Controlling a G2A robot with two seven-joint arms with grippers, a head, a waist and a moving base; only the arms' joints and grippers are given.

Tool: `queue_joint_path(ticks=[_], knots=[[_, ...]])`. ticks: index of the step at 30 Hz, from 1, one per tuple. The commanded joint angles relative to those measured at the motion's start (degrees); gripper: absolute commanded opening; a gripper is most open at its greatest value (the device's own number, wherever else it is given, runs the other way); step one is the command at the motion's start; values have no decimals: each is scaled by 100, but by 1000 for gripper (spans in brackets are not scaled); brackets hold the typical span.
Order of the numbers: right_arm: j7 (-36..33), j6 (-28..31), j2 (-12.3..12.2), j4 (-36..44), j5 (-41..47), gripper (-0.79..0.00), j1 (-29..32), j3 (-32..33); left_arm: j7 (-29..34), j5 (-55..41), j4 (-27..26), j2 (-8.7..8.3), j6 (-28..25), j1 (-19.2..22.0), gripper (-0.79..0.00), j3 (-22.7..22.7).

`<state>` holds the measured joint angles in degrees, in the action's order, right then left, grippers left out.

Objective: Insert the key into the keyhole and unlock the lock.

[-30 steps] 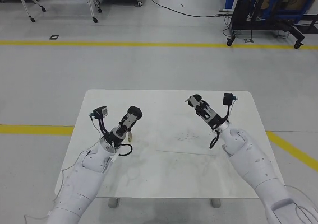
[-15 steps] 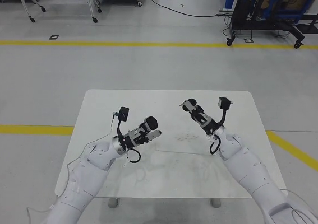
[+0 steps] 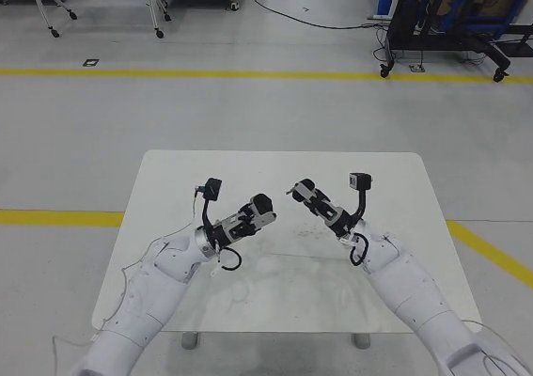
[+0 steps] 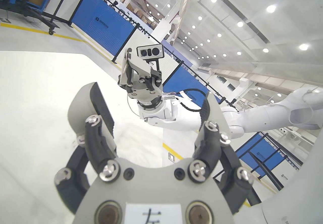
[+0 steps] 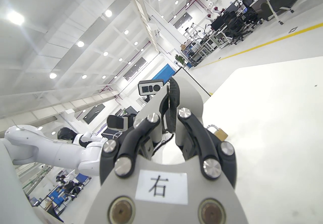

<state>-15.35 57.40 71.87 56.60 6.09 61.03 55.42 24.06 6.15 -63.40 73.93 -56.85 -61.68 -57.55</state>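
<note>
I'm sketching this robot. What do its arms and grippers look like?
The left arm and right arm have smooth white shells, with black cables at the wrists. The left gripper and right gripper have grey fingers, black ribbed pads, black linkages with silver screws, and a white label bearing a black character.

White table (image 3: 379, 282), brass lock (image 5: 220, 134) lying on it
</note>
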Motion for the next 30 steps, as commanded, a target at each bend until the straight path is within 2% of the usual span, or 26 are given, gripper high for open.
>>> queue_joint_path(ticks=[1, 10, 15, 22, 30], knots=[[-154, 46, 13, 5, 215, -785, 8, -49, -84, 107, 0, 14, 23, -1, -431, 33], [-779, 60, 30, -78, 703, -785, -41, -109, -385, 250, 72, 39, -3, 27, -557, 36], [-932, 60, 26, -65, 747, -785, -29, -61, -454, 303, 37, 54, 23, -5, -579, 88], [-1209, 60, 33, 10, 871, -785, 12, -68, -503, 354, 34, 73, 31, 9, -557, 147], [-1450, 60, 46, -10, 983, -785, 7, -71, -508, 421, 30, 67, 48, 14, -640, 141]])
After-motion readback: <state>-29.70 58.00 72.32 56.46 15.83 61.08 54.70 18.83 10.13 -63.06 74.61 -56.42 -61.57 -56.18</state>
